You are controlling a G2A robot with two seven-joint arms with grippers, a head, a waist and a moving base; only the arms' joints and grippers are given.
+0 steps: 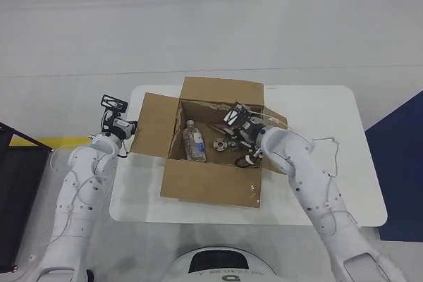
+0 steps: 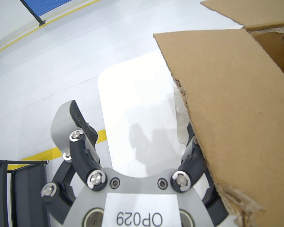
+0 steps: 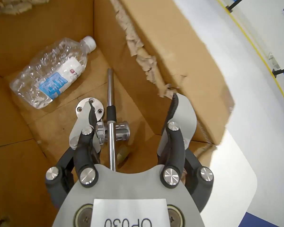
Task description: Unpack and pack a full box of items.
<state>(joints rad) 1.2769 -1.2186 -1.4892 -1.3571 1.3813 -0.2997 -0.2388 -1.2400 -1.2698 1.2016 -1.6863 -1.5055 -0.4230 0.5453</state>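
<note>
Though 1 partly behind the box flap (image 2: 227, 95), left fingers (image 2: 82, 124) wide; right fingers (image 3: 179, 116) wide over a half-hidden metal fitting (image 3: 122, 131).

Two glossy white segmented arms, left arm (image 1: 84, 190) and right arm (image 1: 310, 183); small dark screw dots along shells, black wrist sections. Thin pale cable (image 1: 329, 140) loops off right arm. left pincer (image 2: 132, 119): silver-grey metal plate, black linkage bars, round silver screw heads, two black hex bolts, curved metal fingers (image 2: 60, 124) with black ribbed pads, white label with black print. right pincer (image 3: 132, 102): same build.
</note>
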